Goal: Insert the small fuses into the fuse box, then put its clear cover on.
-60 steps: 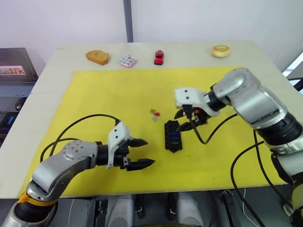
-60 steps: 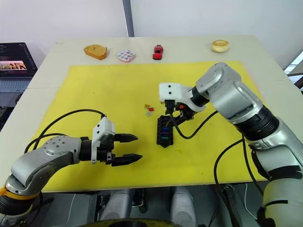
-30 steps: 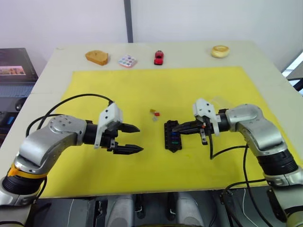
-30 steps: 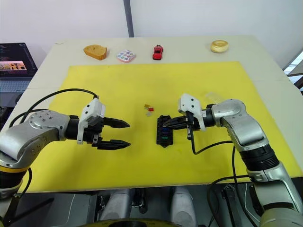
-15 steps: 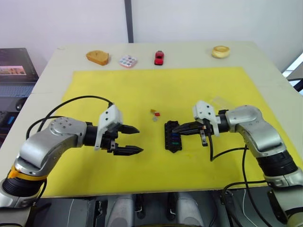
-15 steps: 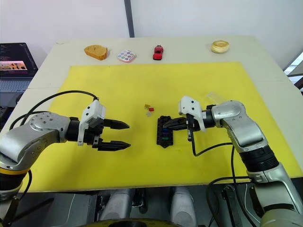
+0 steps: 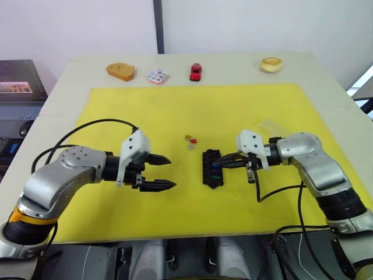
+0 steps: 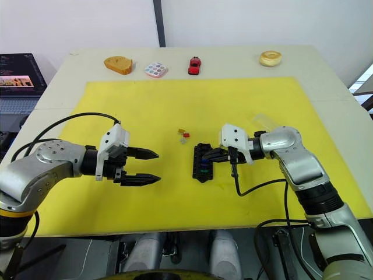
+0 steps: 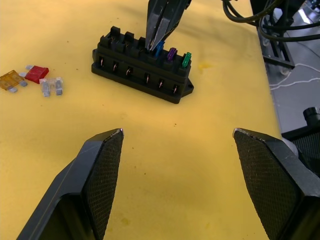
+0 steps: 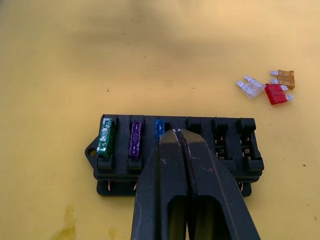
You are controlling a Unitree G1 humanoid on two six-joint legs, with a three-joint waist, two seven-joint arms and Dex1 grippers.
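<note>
Closed right hand over fuse box

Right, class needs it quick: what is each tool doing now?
Left tool: open, empty.
Right tool: shut, tips against the blue fuse in the fuse box.

The black fuse box lies flat with green, purple and blue fuses upright in neighbouring slots of one row, while red, tan and grey fuses lie loose together nearby, and the clear cover rests well apart.
</note>
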